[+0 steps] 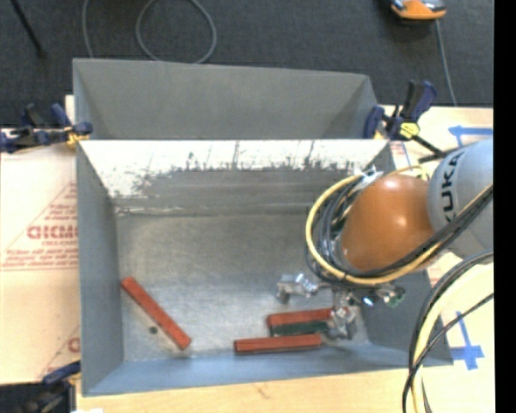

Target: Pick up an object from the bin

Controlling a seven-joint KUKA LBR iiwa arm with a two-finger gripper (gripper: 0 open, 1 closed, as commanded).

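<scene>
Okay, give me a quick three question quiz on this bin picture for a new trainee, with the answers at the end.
1. True or false: the gripper is over the left half of the bin as the camera view shows it.
2. The slanted reddish bar lies in the view's: A) lower left of the bin floor, B) upper right corner, C) middle by the back wall.
3. Fill in: the two-tone bar beside the gripper is red and ___.
Key: 1 false; 2 A; 3 green.
</scene>
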